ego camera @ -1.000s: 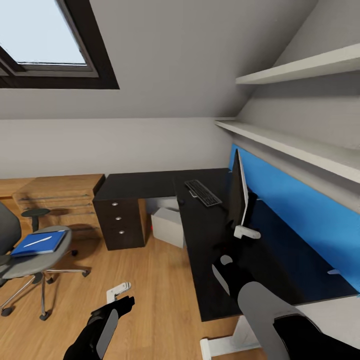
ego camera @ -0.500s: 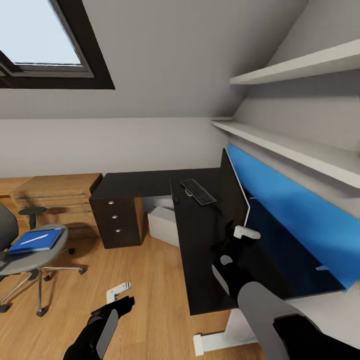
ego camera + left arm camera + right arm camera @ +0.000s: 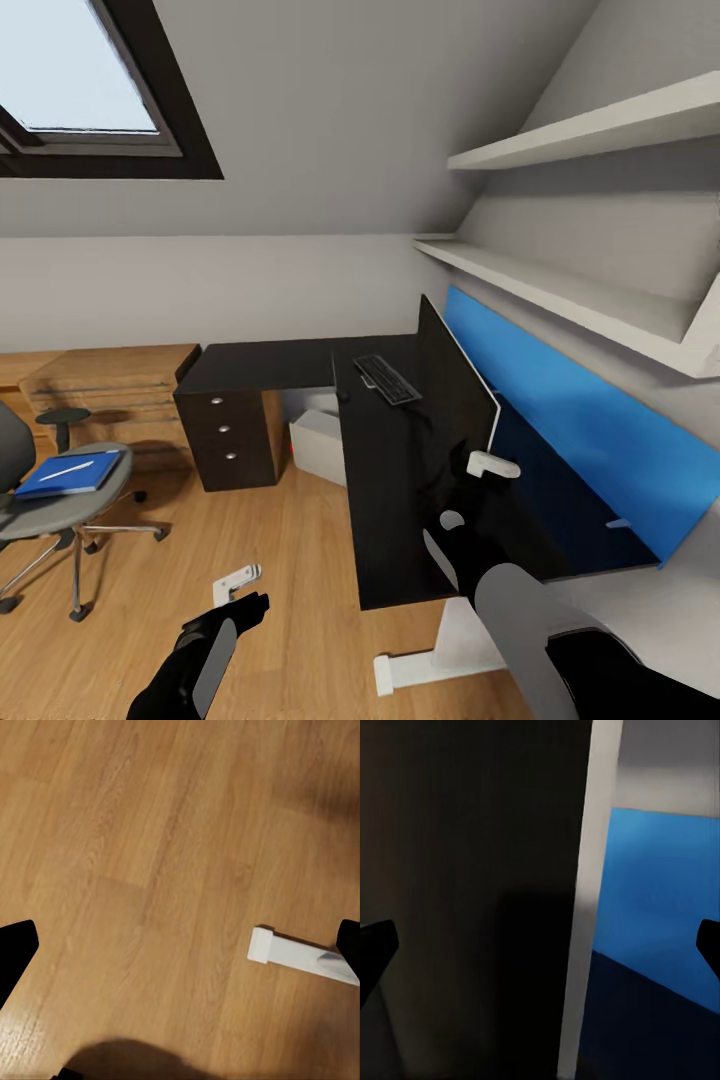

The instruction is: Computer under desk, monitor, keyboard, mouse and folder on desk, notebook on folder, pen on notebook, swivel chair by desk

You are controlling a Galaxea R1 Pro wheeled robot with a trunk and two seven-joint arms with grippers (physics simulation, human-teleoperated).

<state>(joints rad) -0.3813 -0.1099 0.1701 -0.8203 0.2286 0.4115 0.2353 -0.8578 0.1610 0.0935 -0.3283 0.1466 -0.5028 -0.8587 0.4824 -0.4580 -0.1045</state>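
Roughly, monitor on desk, kbd beside

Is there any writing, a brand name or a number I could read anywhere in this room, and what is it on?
None can be read.
keyboard: the keys are too small to show any letters.
folder: plain blue cover, no label.
monitor: black screen seen nearly edge-on, no logo shows.
computer: plain pale case, no marking shows.

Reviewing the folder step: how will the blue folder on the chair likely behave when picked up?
The folder looks thin and flat, so probably light and slightly flexible. The pen lies loose on top and may roll off if tilted. The swivel chair on castors may shift.
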